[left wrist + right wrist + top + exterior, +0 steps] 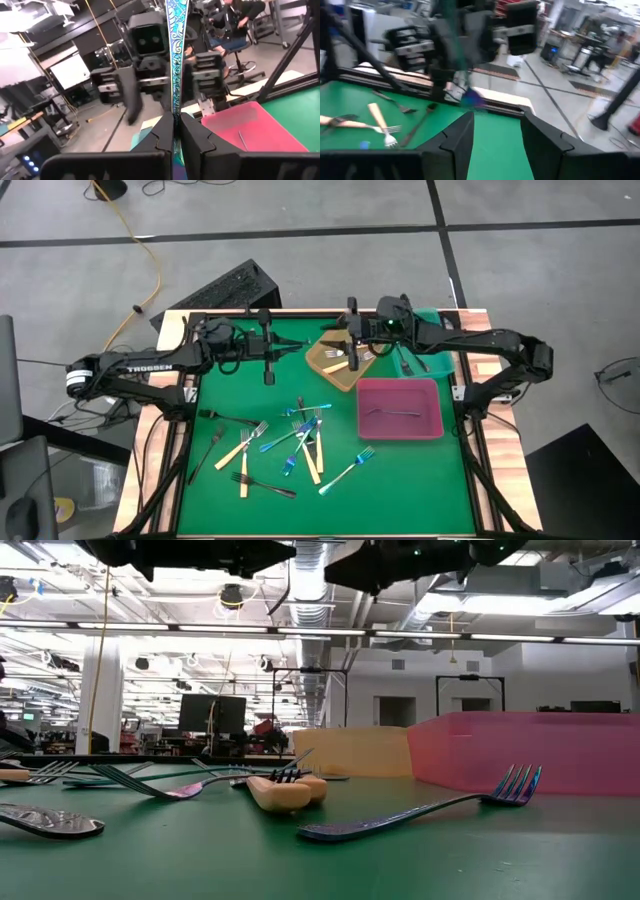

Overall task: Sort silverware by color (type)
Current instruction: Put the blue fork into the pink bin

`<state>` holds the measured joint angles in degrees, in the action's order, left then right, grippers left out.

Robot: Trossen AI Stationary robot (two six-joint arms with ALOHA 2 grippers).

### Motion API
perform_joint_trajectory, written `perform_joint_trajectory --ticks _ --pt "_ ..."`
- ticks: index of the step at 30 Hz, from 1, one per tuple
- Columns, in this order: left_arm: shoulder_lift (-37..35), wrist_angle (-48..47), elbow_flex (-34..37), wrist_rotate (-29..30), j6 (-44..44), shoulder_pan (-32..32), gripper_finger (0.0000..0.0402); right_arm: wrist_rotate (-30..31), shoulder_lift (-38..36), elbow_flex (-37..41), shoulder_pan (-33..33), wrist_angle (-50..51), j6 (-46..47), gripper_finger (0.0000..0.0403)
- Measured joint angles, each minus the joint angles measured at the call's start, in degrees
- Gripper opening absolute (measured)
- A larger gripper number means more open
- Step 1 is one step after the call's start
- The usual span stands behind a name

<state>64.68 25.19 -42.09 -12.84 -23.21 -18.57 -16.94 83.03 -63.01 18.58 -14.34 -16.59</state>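
Left claw (174, 131) grips blue fork (176, 45); right claw (497, 132) open.

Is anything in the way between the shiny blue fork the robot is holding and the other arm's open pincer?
Nothing visible is. The left pincer is shut on the blue fork, held up above the table. The right pincer faces it, open, with only air between them.

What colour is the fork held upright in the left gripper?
Iridescent blue-teal with a swirling engraved pattern; the left wrist view shows it best.
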Motion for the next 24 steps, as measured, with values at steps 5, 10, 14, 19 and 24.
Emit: perform_joint_trajectory --ticks 5,10,14,19,24 --pt "2.3 1.7 0.0 0.0 -0.1 -0.1 0.0000 0.7 2.5 0.0 -1.9 -6.3 0.0 0.0215" --pt "3.0 1.7 0.0 -0.1 -0.4 -0.1 0.0000 1.8 3.5 0.0 -2.7 -7.8 -0.3 0.0267" --pt "3.1 1.4 0.0 0.0 -1.1 -0.4 0.0000 1.8 3.5 0.0 -3.3 -9.8 -0.4 0.0282" --pt "4.7 1.8 0.0 -0.4 -1.3 -1.1 0.0000 1.6 3.5 0.0 -3.6 -11.5 -0.5 0.0282" --pt "7.8 6.5 0.0 -1.4 -0.3 -1.1 0.0000 0.6 3.5 0.0 -3.6 -11.4 -0.4 0.0282"
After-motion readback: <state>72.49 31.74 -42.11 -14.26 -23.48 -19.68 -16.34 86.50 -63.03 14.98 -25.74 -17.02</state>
